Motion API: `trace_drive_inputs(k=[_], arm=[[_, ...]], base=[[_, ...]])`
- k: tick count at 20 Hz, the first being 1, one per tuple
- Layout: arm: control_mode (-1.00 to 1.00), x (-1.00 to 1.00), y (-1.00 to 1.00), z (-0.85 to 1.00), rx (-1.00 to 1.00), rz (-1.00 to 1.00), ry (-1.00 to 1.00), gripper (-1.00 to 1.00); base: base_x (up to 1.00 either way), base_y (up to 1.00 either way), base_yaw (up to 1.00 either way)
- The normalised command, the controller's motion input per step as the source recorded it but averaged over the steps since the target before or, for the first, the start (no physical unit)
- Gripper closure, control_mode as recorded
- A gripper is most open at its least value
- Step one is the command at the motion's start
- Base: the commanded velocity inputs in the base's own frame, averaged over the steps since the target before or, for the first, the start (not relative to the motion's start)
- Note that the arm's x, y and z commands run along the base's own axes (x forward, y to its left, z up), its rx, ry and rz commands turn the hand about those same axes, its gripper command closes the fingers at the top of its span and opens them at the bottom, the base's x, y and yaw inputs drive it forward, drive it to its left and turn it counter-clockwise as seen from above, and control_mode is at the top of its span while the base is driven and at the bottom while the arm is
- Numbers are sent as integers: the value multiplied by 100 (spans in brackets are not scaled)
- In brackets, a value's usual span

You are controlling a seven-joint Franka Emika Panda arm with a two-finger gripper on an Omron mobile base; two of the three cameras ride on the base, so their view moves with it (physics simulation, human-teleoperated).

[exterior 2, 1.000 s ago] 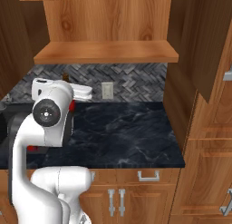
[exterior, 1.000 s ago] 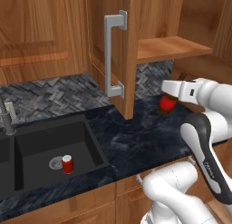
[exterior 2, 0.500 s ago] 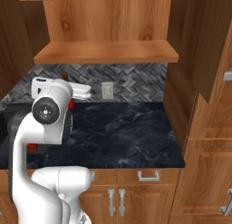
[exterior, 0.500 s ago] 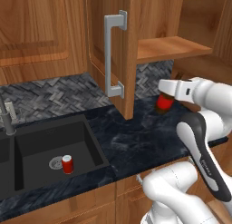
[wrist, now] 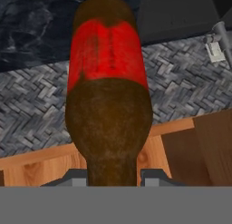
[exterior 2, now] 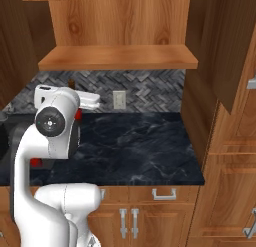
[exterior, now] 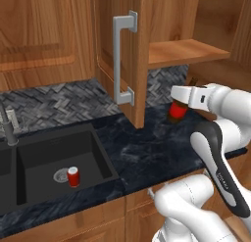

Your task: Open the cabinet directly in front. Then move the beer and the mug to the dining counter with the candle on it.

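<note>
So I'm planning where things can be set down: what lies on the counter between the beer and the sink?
Bare black stone counter lies between the beer and the sink, as the left base view shows; the open cabinet door hangs above that stretch.

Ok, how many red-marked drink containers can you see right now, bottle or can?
2. The beer, a brown bottle with a red label, is held in the gripper above the counter. A short red can stands in the sink. The arm could hide more.
</note>
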Motion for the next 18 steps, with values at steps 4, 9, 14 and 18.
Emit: trace_drive_inputs(k=[4,9,14,18], arm=[[100,0,0,0,0,0,0,100],[100,0,0,0,0,0,0,100],[100,0,0,0,0,0,0,100],[100,0,0,0,0,0,0,100]], base=[[-39,-6,7],[-44,-14,9],[-49,-14,7],[-54,-7,14]])
